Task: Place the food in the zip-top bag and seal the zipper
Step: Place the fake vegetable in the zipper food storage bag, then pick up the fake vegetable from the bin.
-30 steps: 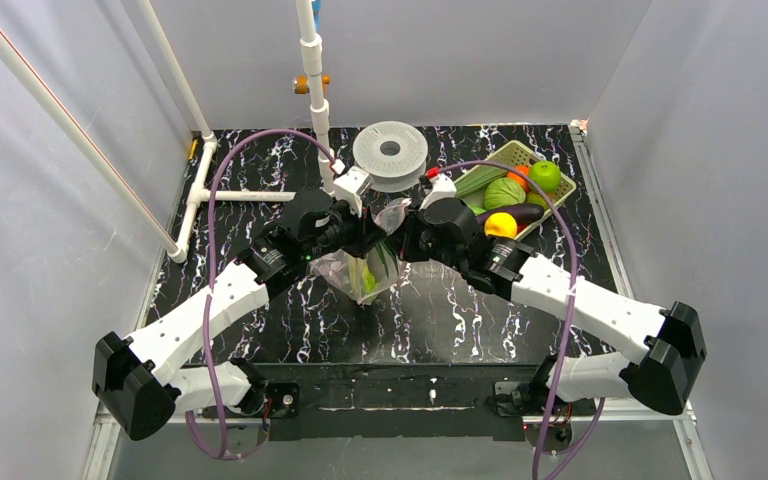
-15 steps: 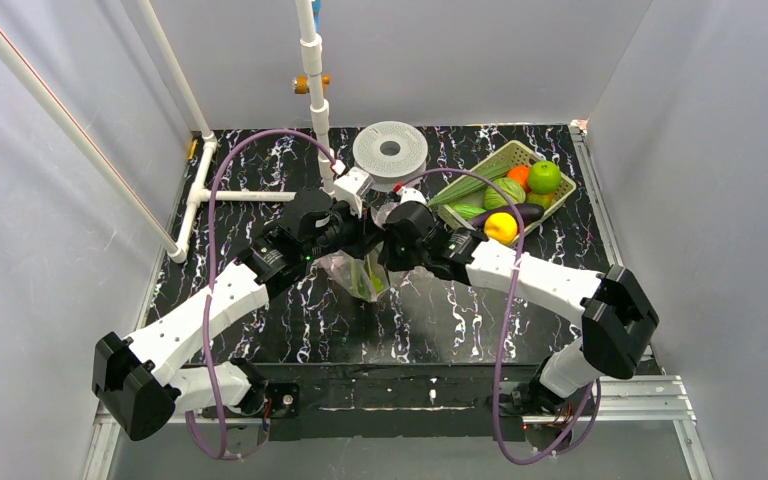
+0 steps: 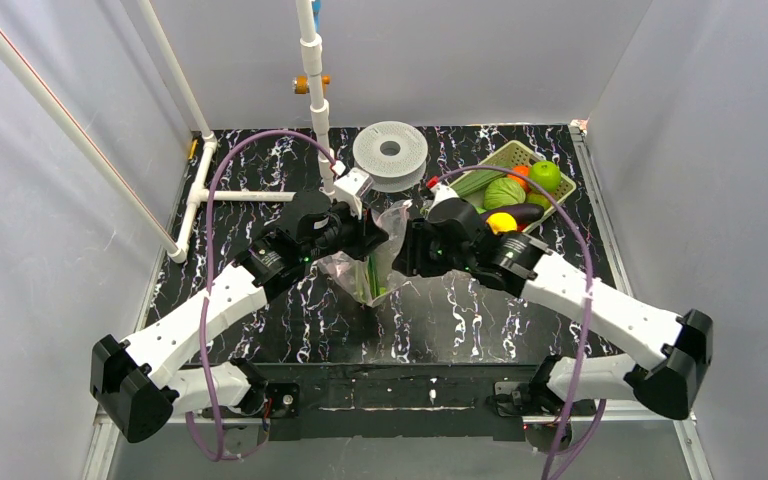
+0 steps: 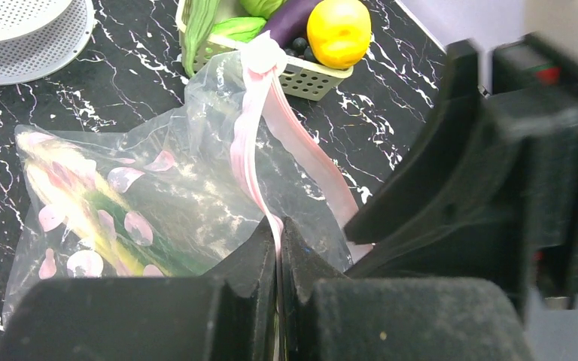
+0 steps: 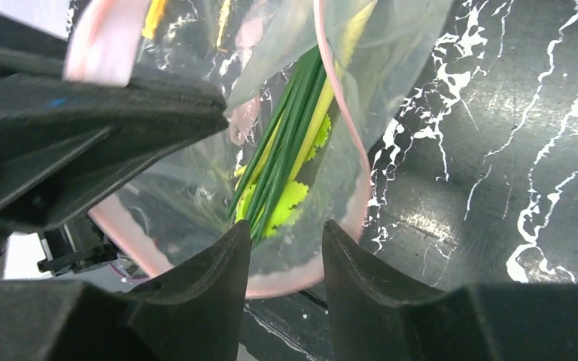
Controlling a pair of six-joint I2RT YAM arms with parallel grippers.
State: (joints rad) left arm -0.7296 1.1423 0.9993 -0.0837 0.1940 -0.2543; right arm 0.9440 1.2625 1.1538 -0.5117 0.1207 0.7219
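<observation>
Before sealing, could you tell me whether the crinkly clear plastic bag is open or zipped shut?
Open: the clear plastic bag gapes, its pink zipper strip looping wide around the green stalk.

stalk [image 5: 290,143] in bag [image 4: 196,169], basket [image 3: 511,150] seemingly behind-right

Overhead looking down, both wrist cameras close, sharing zip-top bag [image 4: 165,188]

In the top view, the white left arm [image 3: 200,315] and the white right arm [image 3: 600,305] reach from the bottom corners to mid-frame. The left gripper [image 4: 278,229] pinches the narrow pale-pink plastic zipper strip [image 4: 250,135]. The right gripper [image 5: 286,241] has its fingers parted.
</observation>
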